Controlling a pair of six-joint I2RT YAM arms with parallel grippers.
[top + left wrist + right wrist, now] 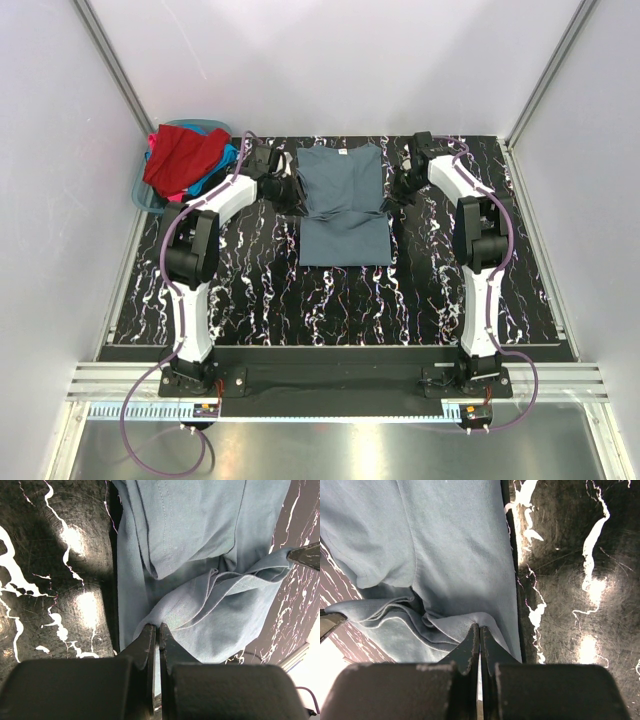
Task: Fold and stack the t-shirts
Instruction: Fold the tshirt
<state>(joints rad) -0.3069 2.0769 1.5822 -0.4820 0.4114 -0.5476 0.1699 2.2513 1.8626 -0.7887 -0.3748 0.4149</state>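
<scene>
On the near side of the slate t-shirt [343, 205], toward the arm bases, a broad stretch of bare mat [250, 290] is seen. The shirt lies flat at the mat's middle, a folded edge nearest and collar farthest. At the shirt's left edge, about mid-length, the left gripper [158, 632] is closed on a pinch of cloth. Level with it at the right edge, the right gripper [480, 632] is clamped likewise, its fingers narrowed to the fabric's thickness.

A cross fold is judged to be in hand. It would be done best with both pinches raised together and level, the cloth between them kept taut so the crease runs straight, and the edges laid flush.

Ample room is offered on the shirt's near side. Beyond its collar little mat is left before the back wall [340, 60]. Far to the shirt's left, the basket [145, 195] holding a red tee [180, 160] and a bright blue tee [228, 157] should be kept clear of by the left arm.
</scene>
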